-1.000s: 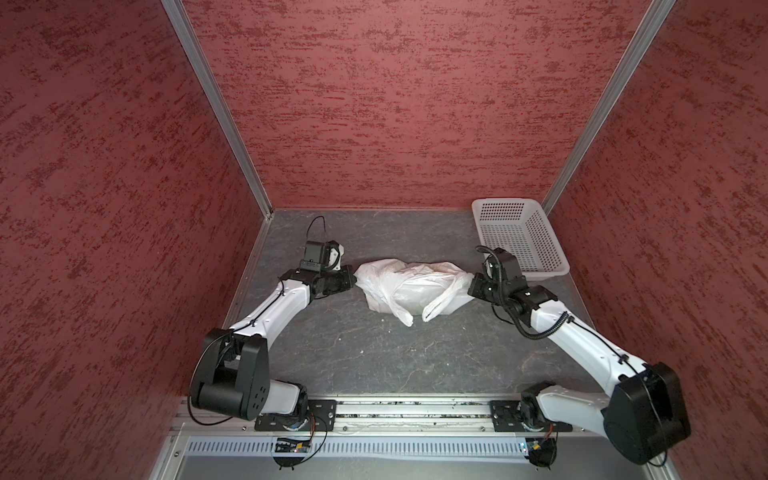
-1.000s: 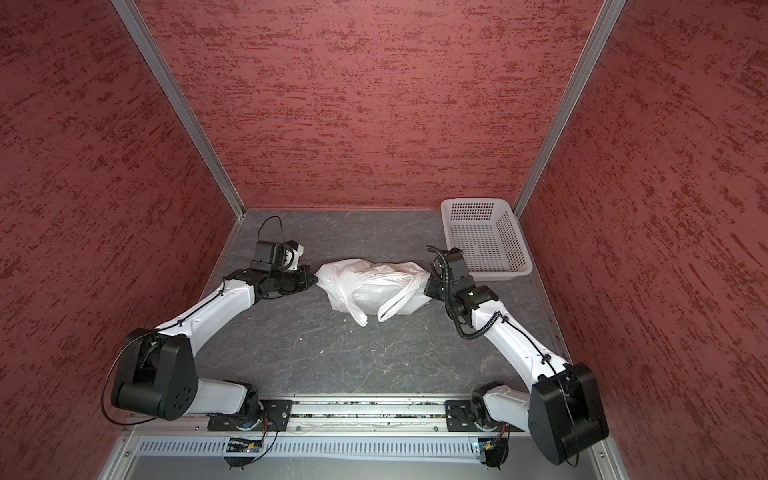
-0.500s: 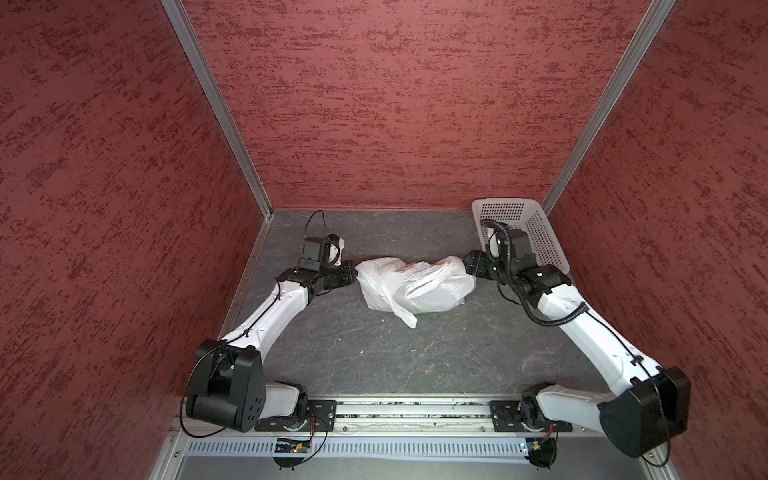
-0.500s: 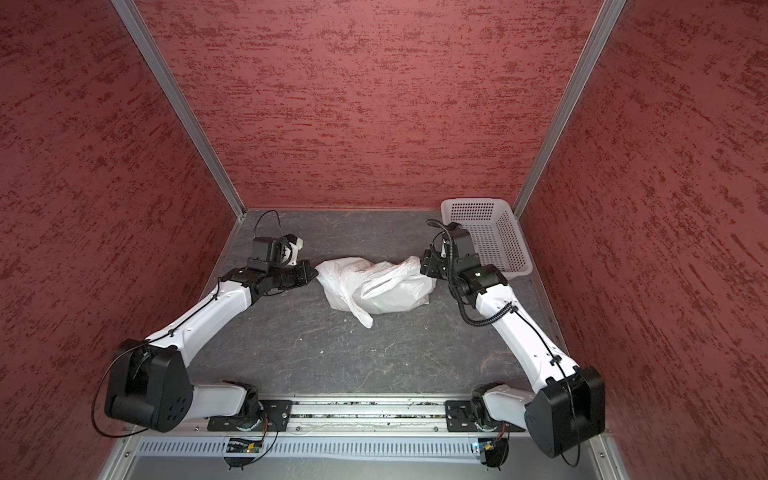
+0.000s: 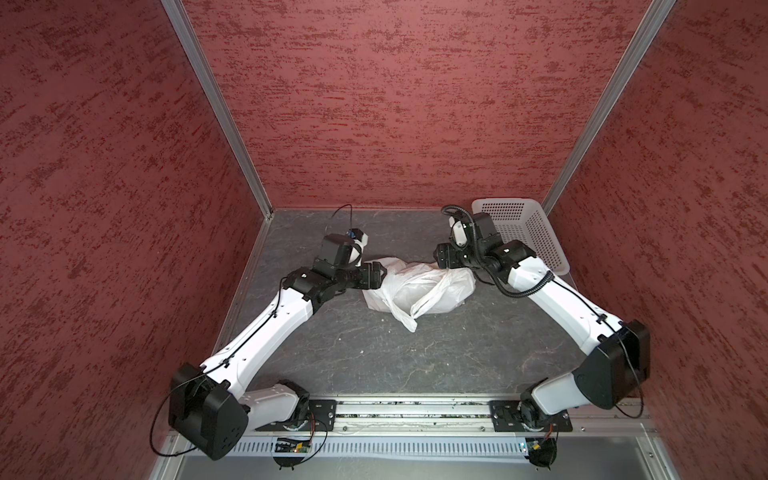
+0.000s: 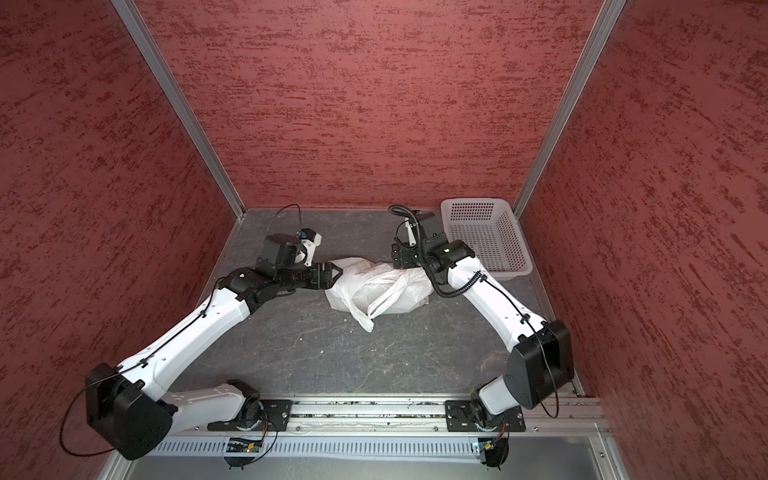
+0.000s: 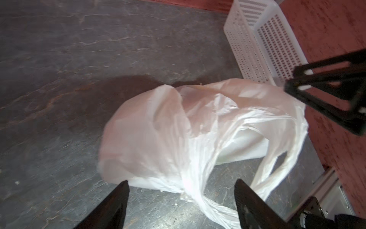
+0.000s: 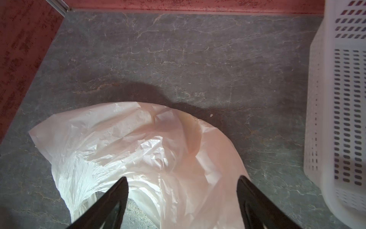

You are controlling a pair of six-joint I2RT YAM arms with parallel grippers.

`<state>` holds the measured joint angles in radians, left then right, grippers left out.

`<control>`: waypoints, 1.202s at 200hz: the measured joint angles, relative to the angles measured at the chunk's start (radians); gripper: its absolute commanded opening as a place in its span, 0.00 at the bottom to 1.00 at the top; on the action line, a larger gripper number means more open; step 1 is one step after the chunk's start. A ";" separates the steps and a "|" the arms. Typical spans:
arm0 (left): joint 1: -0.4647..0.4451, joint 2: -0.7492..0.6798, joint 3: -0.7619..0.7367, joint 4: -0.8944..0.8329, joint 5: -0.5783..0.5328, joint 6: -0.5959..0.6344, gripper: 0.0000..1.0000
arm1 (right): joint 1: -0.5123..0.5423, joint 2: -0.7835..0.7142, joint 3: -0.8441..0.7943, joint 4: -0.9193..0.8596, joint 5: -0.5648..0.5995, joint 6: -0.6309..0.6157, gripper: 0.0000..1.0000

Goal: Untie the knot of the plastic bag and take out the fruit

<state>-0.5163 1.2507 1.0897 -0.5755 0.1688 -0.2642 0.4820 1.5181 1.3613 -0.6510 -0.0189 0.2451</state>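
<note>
The plastic bag [image 5: 419, 286] [image 6: 386, 282] lies crumpled in the middle of the table, its loop handles [image 5: 430, 297] lying loose toward the front. No knot shows, and the fruit is hidden or out of view. My left gripper [image 5: 381, 270] [image 6: 337, 272] is open at the bag's left end; in the left wrist view the bag [image 7: 178, 134] lies just beyond the open gripper [image 7: 181, 183]. My right gripper [image 5: 439, 259] [image 6: 395, 257] hangs open over the bag's right end, the bag [image 8: 138, 150] spread under the gripper [image 8: 182, 180]. Neither holds anything.
A white perforated basket [image 5: 536, 232] [image 6: 490, 237] [image 7: 267, 39] [image 8: 340, 99] stands at the back right, close behind my right wrist. Red walls enclose the grey table [image 5: 415, 357] on three sides. A metal rail [image 5: 411, 411] runs along the front.
Both grippers went from shut to open and let go of the bag. My right arm rose and moved left over the bag. The bag's right side slumped onto the table.
</note>
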 measured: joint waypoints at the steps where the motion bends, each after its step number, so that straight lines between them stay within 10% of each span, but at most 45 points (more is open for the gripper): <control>1: -0.009 0.005 0.003 -0.002 -0.002 0.006 0.92 | 0.000 0.001 0.000 0.000 0.000 0.000 0.87; 41: -0.171 0.133 0.042 -0.078 -0.113 0.061 0.95 | 0.002 0.010 0.000 -0.004 0.007 -0.010 0.89; 129: -0.230 0.306 0.119 -0.176 -0.524 0.125 0.93 | 0.002 -0.057 -0.078 0.011 0.030 0.018 0.89; 240: -0.089 0.227 0.149 -0.187 -0.460 0.173 0.18 | 0.082 0.065 0.022 0.046 -0.031 -0.077 0.98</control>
<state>-0.6048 1.4780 1.2388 -0.7624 -0.2909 -0.0914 0.5644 1.5833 1.3834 -0.6048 -0.0498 0.1684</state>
